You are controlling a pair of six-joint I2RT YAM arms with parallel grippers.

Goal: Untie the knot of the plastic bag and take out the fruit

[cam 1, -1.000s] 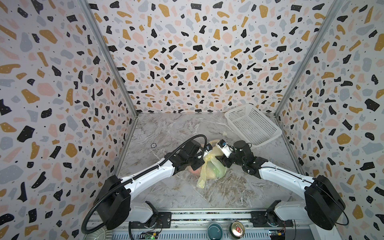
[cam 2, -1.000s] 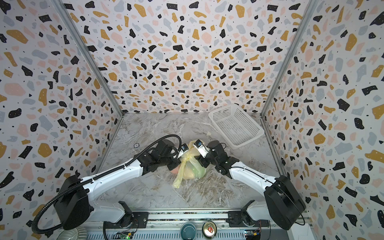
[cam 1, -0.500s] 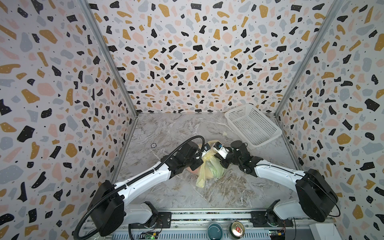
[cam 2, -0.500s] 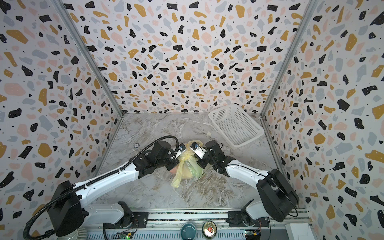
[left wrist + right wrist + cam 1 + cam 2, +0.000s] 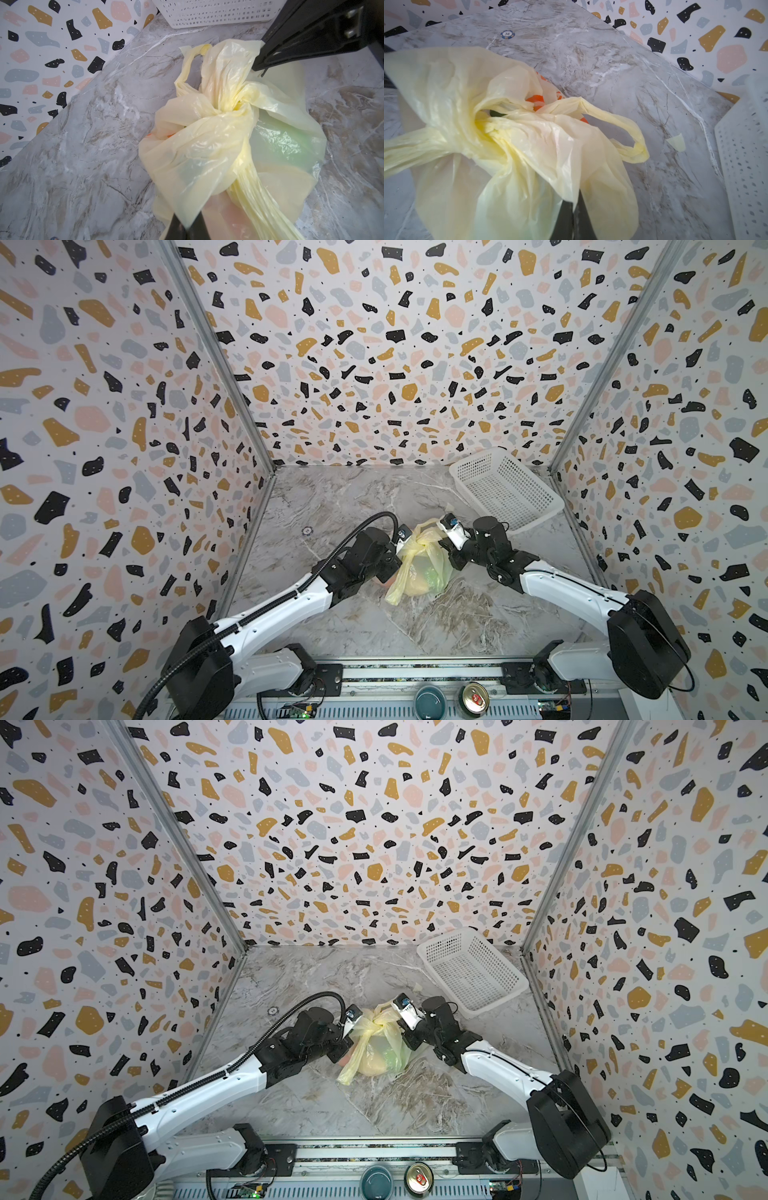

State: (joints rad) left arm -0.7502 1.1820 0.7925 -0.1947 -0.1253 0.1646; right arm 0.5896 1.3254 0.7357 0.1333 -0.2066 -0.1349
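Newly clamped: right claw (image 5: 574, 200) on plastic bag (image 5: 419, 568); left claw (image 5: 187, 225) pinching it too; basket (image 5: 507, 489) nearby

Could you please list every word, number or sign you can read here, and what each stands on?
"10": on the blue-and-white chip lying on the table.
Orange print on the plastic bag: crumpled, unreadable.
Red mark on the can: too small to read.
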